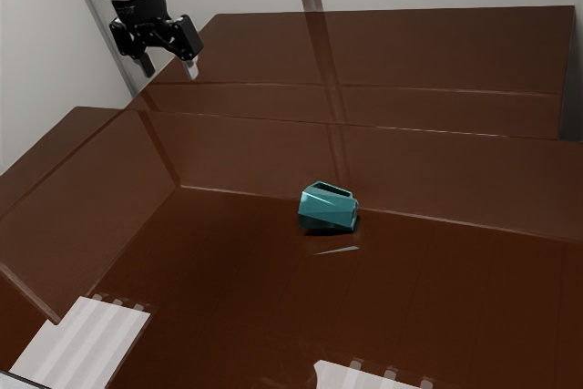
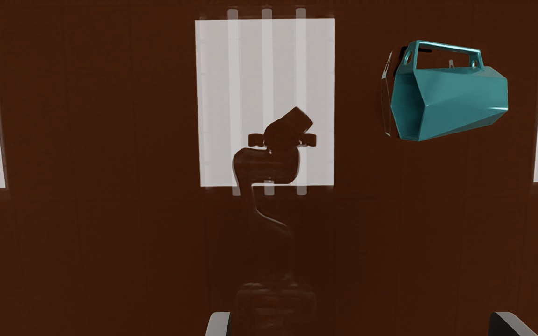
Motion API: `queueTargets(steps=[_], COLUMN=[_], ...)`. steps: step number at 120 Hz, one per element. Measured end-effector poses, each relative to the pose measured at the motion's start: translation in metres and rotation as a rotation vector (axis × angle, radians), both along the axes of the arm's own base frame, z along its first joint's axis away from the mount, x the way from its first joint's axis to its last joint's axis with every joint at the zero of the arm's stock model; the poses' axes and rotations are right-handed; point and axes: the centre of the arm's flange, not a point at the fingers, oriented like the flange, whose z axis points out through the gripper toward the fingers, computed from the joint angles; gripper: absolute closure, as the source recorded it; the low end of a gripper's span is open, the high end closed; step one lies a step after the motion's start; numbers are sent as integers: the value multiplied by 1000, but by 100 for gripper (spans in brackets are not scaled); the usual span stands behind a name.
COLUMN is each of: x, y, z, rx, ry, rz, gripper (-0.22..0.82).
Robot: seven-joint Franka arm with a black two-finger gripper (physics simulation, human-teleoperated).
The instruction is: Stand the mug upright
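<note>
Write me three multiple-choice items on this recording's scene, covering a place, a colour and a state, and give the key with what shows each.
1. Where is the tool?
A) Touching the mug's handle
B) Apart from the mug, toward the exterior view's left
C) Inside the mug's mouth

2. What colour is the mug?
A) Teal
B) Yellow
C) Red

3. How does the mug rest?
A) Upright
B) Upside down
C) On its side

Key:
1: B, since the exterior view has a wide gap between the tool, at upper left, and the mug.
2: A, as both views show a blue-green body and handle.
3: C, because the wrist view, looking down, shows the mug's long side and its mouth facing sideways.
</note>
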Motion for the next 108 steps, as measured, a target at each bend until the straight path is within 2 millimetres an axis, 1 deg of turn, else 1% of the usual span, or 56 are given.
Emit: queueTargets(steps=[15, 21, 25, 29, 33, 43, 50, 54, 58, 69, 76, 86, 93, 108], x=[0, 1, 2, 3, 4, 1, -3, -6, -7, -10, -5, 6, 13, 24], y=[1, 1, -1, -3, -5, -9, -8, -6, -3, 10, 22, 36, 35, 21], z=[-3, -13, -28, -47, -71, -139, -177, -194, -207, -234, -254, -274, -287, -313], rx=[-1, -12, -35, -72, -119, -264, -374, -439, -500, -649, -731, -802, -832, -874], ry=[7, 26, 51, 81, 116, 198, 224, 227, 224, 191, 160, 101, 71, 17], rz=[1, 2, 3, 5, 10, 37, 68, 88, 108, 160, 200, 233, 234, 226], gripper=[0, 0, 0, 0, 0, 0, 0, 0, 0, 0, 0, 0, 0, 0])
